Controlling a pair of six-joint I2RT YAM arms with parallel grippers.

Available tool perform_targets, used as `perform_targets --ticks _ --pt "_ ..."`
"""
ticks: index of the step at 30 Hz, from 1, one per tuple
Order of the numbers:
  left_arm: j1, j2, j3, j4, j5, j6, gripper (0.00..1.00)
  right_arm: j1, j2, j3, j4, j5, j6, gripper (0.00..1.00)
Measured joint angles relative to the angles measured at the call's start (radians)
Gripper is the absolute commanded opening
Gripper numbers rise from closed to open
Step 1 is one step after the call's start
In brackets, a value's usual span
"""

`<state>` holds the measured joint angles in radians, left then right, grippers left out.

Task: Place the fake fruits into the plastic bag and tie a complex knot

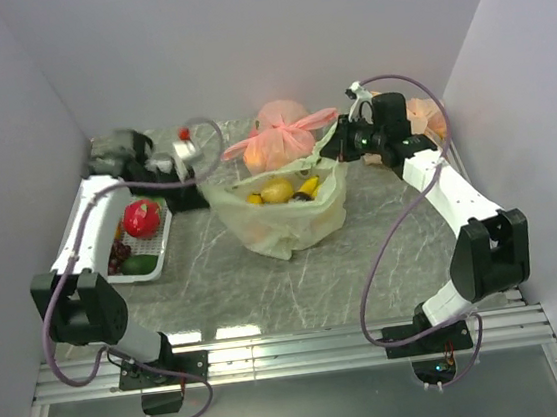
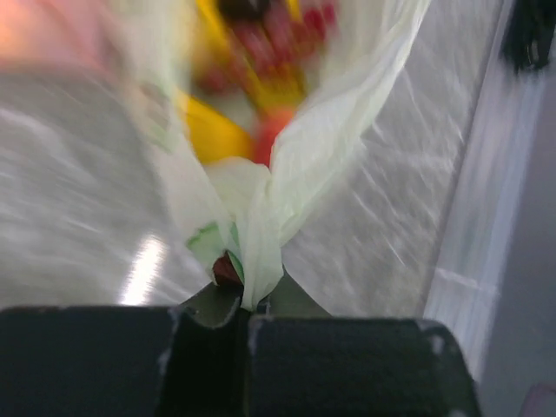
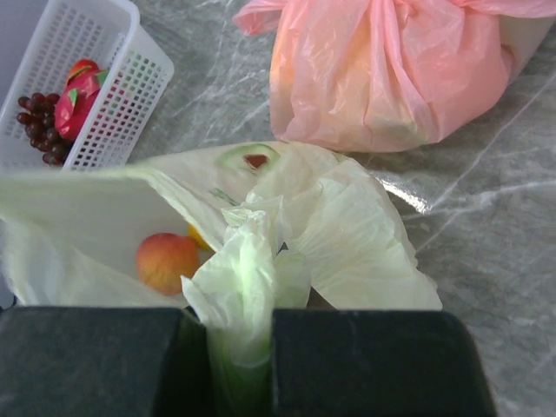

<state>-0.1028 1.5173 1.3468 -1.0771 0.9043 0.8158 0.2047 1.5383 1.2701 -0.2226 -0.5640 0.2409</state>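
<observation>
My left hand (image 2: 248,300) is clamped on a bunched edge of the plastic bag (image 1: 286,228). My right hand (image 3: 241,347) pinches the opposite edge.

table (image 1: 364,249): marbled grey | holds: plastic bag (image 1: 286,226), pink bag (image 1: 281,138), basket (image 1: 165,236)

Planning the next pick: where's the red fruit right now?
Top view: the red fruit lies in the white basket on the table's left, beside the grapes, left of the green bag.
</observation>
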Motion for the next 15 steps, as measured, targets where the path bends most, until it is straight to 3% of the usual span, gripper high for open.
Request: perform_targets --ticks 3,6,10,15 --pt "0.058 0.003 0.292 -0.041 0.083 -0.018 0.00 -0.018 -0.043 0.032 -0.059 0.002 -0.008 0.00" --pt "0.081 -0.037 0.445 -0.015 0.153 -0.077 0.00 -0.029 -0.118 0.062 -0.108 0.000 -0.015 0.00" --pt "0.073 -0.171 0.373 0.029 0.194 -0.127 0.00 -0.031 -0.246 0.061 -0.133 0.000 -0.023 0.00" --pt "0.105 -0.251 0.117 0.083 0.171 -0.134 0.00 -0.032 -0.290 -0.002 -0.113 0.004 -0.022 0.00"
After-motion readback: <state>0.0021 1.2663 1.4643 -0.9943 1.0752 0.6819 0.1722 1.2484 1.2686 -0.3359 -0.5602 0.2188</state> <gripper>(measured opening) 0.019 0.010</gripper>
